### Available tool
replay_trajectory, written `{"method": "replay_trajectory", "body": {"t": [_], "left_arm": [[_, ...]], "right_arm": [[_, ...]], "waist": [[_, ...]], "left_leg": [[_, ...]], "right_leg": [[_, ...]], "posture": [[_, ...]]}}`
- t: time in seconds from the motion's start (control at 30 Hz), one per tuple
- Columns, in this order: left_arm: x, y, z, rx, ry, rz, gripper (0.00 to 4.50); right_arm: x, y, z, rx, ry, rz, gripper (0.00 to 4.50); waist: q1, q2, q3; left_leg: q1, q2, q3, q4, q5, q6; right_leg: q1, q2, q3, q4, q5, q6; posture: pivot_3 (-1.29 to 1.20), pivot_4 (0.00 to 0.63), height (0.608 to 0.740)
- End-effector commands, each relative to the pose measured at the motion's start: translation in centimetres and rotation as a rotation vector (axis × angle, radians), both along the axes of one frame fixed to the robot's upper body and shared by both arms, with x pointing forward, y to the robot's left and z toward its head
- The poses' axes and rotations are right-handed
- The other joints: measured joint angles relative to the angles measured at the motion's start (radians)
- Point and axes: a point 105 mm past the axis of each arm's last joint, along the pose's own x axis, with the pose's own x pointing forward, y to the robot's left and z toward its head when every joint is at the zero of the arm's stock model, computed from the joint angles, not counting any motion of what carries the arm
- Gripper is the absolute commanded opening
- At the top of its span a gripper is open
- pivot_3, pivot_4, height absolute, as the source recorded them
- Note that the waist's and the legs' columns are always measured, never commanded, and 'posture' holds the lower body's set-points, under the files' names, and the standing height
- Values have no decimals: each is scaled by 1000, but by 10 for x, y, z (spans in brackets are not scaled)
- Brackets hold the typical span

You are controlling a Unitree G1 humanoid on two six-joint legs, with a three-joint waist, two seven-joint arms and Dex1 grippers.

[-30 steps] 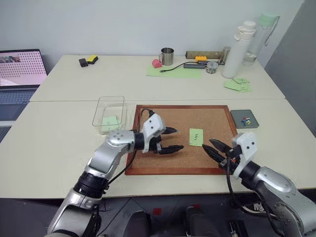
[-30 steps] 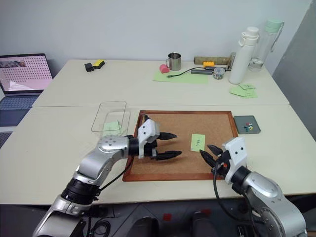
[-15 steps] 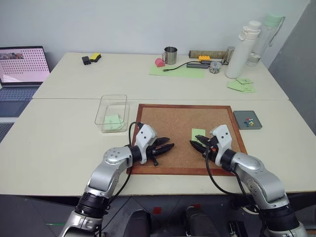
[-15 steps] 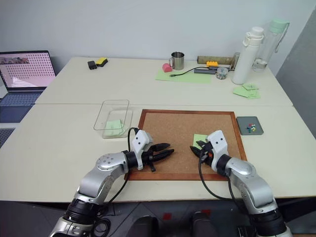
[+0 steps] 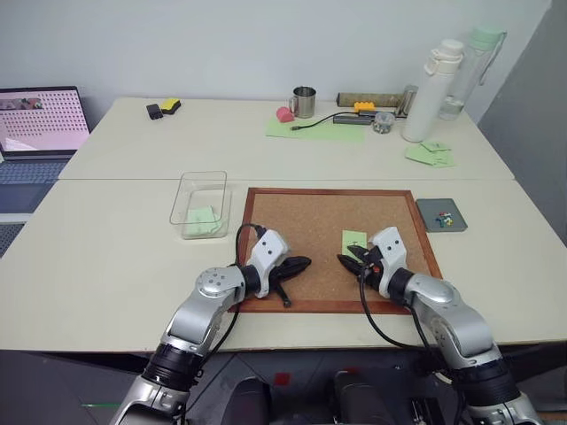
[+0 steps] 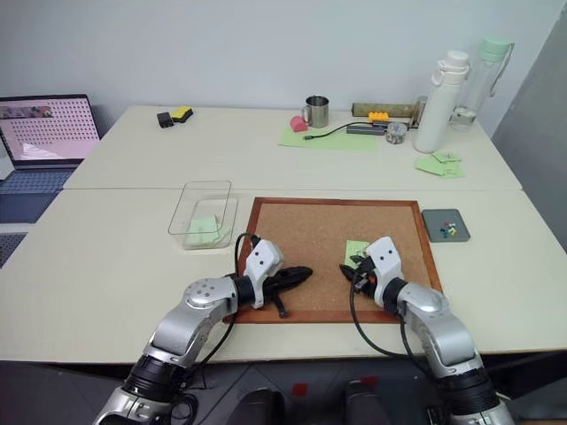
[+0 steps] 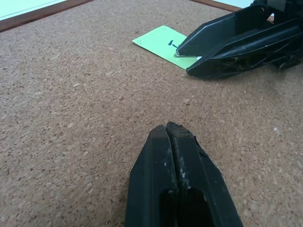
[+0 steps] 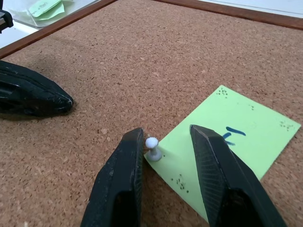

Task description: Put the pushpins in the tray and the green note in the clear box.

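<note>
Right gripper (image 8: 163, 142) straddled a white pushpin (image 8: 152, 147), fingers apart, not yet clamped.
Pin stood in the corner of the green note (image 8: 227, 151) on the corkboard (image 5: 301, 221). Left gripper (image 7: 170, 135) was clenched empty, low over the cork. Tray (image 5: 440, 215) sat right of the board, clear box (image 5: 200, 202) left.

Pushpins (image 5: 443, 218) in tray (image 5: 440, 214): perhaps several.

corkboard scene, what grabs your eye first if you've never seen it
The right claw, open, straddles a white pushpin stuck in a corner of the green note on the corkboard. Facing it, the left claw rests shut on the cork. The clear box beside the board's left edge holds another green note.
</note>
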Motion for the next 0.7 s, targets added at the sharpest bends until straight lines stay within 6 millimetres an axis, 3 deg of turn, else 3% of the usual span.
{"method": "replay_trajectory", "body": {"t": [0.03, 0.27, 0.43, 0.7], "left_arm": [[-4, -3, -10, 27, 45, -12, 1], [-5, -1, -10, 33, 49, -22, 0], [-7, -3, -12, 33, 59, -32, 0], [-9, -2, -15, 44, 67, -34, 0]], "right_arm": [[-2, 8, -2, 16, 3, 29, 1432], [-5, 9, -1, 29, 0, 33, 12], [-5, 7, 6, 42, -20, 24, 12], [-12, 9, 51, 77, -144, 63, 12]], "waist": [[0, 0, 0], [0, 0, 0], [0, 0, -1], [0, 1, 0]], "left_leg": [[0, 0, 0, 0, 0, 0], [0, 0, 0, 0, 0, 0], [0, 0, 0, 0, 0, 0], [-1, 0, 0, 0, 0, 0]], "right_leg": [[0, 0, 0, 0, 0, 0], [0, 0, 0, 0, 0, 0], [0, 0, 0, 0, 0, 0], [-1, 0, 0, 0, 0, 0]], "posture": [[0, 150, 740], [0, 150, 740], [0, 150, 740], [0, 150, 740]]}}
